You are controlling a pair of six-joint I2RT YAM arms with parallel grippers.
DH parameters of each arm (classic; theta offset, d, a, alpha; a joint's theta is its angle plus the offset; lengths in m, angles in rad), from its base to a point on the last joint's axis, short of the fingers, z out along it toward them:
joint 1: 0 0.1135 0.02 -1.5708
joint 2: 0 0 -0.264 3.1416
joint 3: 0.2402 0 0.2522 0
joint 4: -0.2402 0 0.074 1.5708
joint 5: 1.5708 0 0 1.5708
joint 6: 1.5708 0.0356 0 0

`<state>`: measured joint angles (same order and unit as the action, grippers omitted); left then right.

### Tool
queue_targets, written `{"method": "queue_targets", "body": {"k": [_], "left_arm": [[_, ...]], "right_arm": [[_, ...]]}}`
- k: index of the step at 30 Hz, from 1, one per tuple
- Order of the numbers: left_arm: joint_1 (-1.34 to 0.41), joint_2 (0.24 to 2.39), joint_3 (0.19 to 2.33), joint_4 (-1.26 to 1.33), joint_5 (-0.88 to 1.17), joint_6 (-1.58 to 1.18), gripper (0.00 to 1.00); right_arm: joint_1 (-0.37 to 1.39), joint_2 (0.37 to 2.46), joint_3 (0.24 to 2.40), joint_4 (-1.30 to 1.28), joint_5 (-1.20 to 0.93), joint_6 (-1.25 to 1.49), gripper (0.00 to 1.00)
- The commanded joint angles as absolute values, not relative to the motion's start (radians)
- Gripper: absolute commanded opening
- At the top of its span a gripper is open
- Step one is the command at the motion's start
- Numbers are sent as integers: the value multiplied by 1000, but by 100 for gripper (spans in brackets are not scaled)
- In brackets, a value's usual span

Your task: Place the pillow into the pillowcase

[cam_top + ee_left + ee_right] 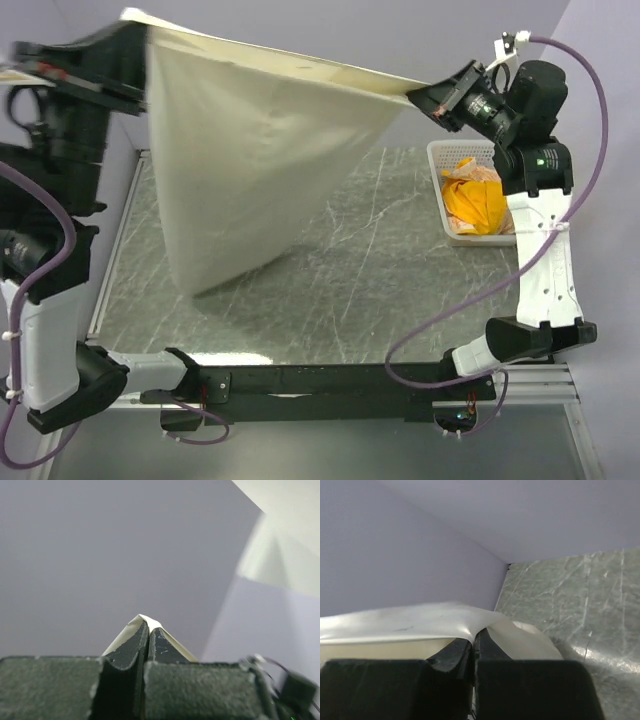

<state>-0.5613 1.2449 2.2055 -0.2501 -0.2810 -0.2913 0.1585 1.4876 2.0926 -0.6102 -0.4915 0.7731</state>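
Cream pillowcase [250,170] hangs, top edge taut between left fingers [127,651] and right fingers [454,655].

one pillowcase [250,170], one basket [436,172] (one orange cloth [475,200])

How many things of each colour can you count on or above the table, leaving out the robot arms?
Cream: 1, the pillowcase
Orange: 1, the cloth
White: 1, the basket
Total: 3
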Motion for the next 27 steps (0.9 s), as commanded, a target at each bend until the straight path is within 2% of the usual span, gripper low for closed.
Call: {"method": "queue_targets", "body": {"k": [1,4,7,10,13,14,17,19,24,27], "left_arm": [[-560,1324,2269,-172,91,-336,1],[-560,1353,2136,-175,182,-402,1],[-558,1304,1898,-100,163,-413,1],[-549,1279,1787,-90,153,-408,1],[-508,1282,1786,-94,170,-449,1],[-502,1293,1796,-98,199,-454,1],[-492,1342,1882,-169,206,-457,1],[-474,1351,1905,-173,222,-463,1],[-408,1319,1861,-97,308,-512,1],[-384,1328,1847,-77,382,-544,1]], "right_arm": [[-35,1480,1921,-489,-638,876,0],[30,1532,1886,-563,-638,804,1],[86,1470,1781,-563,-516,730,16],[101,1399,1718,-541,-456,697,23],[104,1367,1736,-598,-396,673,50],[104,1332,1733,-598,-367,667,63],[113,1237,1724,-588,-302,634,78],[123,1168,1707,-571,-302,602,82],[167,1025,1545,-430,-376,557,84],[311,950,1402,-353,-325,532,85]]}}
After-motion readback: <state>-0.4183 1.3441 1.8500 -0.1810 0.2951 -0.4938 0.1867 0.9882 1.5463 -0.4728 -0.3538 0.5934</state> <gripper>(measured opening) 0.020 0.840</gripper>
